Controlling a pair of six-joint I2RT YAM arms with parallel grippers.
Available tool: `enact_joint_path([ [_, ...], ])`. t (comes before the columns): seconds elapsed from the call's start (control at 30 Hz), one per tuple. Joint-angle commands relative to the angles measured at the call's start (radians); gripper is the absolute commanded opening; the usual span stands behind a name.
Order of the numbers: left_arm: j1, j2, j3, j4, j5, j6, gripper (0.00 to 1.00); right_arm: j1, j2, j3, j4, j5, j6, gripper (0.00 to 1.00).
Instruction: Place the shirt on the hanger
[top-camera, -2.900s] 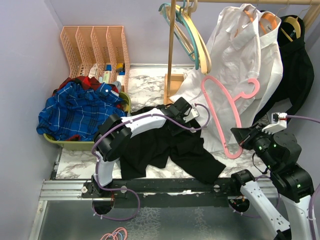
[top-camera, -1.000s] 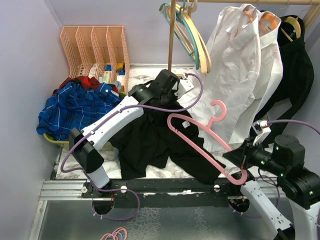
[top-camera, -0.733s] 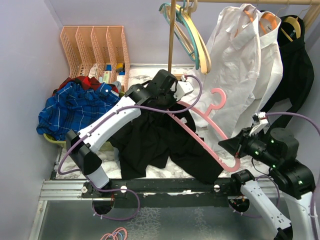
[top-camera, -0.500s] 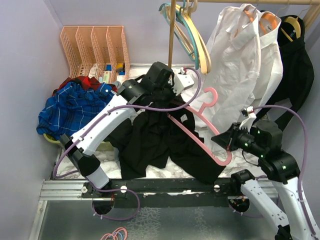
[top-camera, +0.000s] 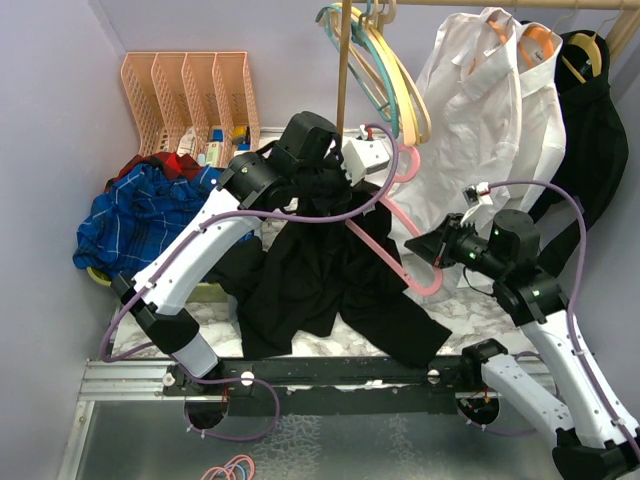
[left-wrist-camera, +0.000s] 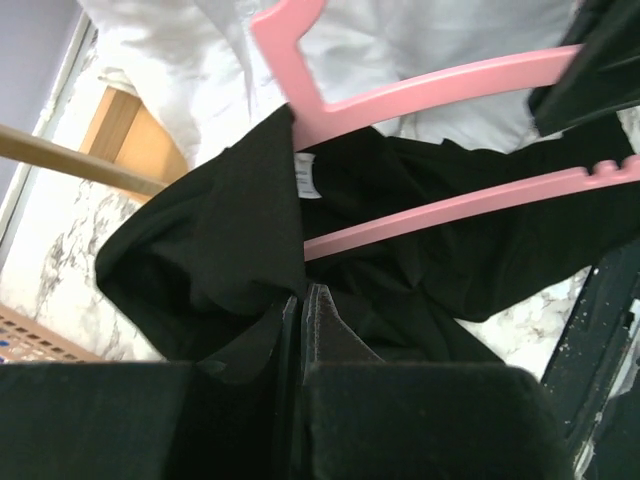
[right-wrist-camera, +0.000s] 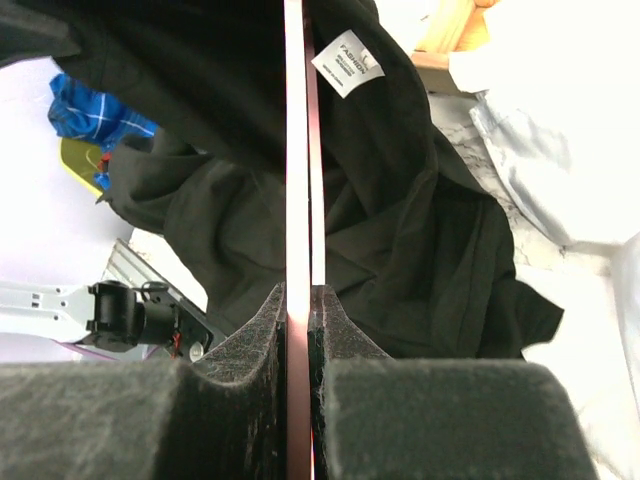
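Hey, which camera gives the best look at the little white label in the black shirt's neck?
Right wrist view: the label sits close and face-on against the shirt, beside the hanger. The left wrist view shows it small, its print unreadable. I cannot find it in the top view.

- The shirt (top-camera: 330, 280) fills the centre of the top view. Its upper part hangs from the left gripper (top-camera: 345, 178) and its lower part lies on the table (top-camera: 465, 310).
- The hanger (top-camera: 425, 288) slants from frame centre down to the right gripper (top-camera: 428, 247) at centre right, with its left end inside the shirt's neck.
- The label (left-wrist-camera: 307, 178) sits between the hanger's two bars.
- The dress shirt (top-camera: 480, 120) hangs at upper right, behind the hanger.
- The plaid garment (top-camera: 150, 220) lies at the left, in front of the organiser (top-camera: 190, 90).
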Motion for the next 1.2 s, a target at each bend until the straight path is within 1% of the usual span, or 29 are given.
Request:
enact_joint_path([
  [0.0,-0.001,-0.006,0.040,-0.035,0.110,0.022,0.00,-0.002,0.014,-0.058,0.194,-0.021,0.039,0.01],
  [0.23,-0.001,-0.013,0.044,-0.044,0.111,0.032,0.00,0.008,0.029,-0.159,0.372,-0.088,0.106,0.01],
  [0.43,-0.001,-0.020,0.011,-0.042,0.108,0.033,0.00,0.030,0.080,-0.159,0.468,-0.115,0.094,0.01],
  [0.57,0.000,-0.025,-0.021,-0.053,0.101,0.048,0.01,0.036,0.109,-0.146,0.493,-0.107,0.096,0.01],
  [0.6,0.000,-0.028,-0.037,-0.067,0.106,0.061,0.09,0.036,0.108,-0.145,0.492,-0.097,0.089,0.01],
  [0.67,0.000,-0.039,-0.082,-0.112,0.136,0.111,0.34,0.035,0.100,-0.143,0.491,-0.067,0.076,0.01],
  [0.7,-0.002,-0.047,-0.112,-0.141,0.157,0.141,0.39,0.036,0.093,-0.148,0.492,-0.054,0.067,0.01],
  [0.77,-0.008,-0.068,-0.178,-0.190,0.193,0.186,0.42,0.035,0.076,-0.153,0.490,-0.024,0.042,0.01],
  [0.87,-0.021,-0.101,-0.298,-0.237,0.222,0.229,0.41,0.036,0.067,-0.156,0.476,0.017,0.014,0.01],
  [0.97,-0.028,-0.138,-0.401,-0.200,0.191,0.213,0.42,0.036,0.063,-0.174,0.500,0.007,0.016,0.01],
  [1.03,-0.027,-0.163,-0.405,-0.176,0.187,0.201,0.46,0.036,0.066,-0.186,0.517,-0.007,0.023,0.01],
  [1.1,-0.015,-0.186,-0.354,-0.148,0.187,0.184,0.51,0.035,0.068,-0.200,0.533,-0.024,0.025,0.01],
  [1.17,0.035,-0.197,-0.282,-0.087,0.157,0.165,0.51,0.036,0.071,-0.211,0.551,-0.066,0.013,0.01],
])
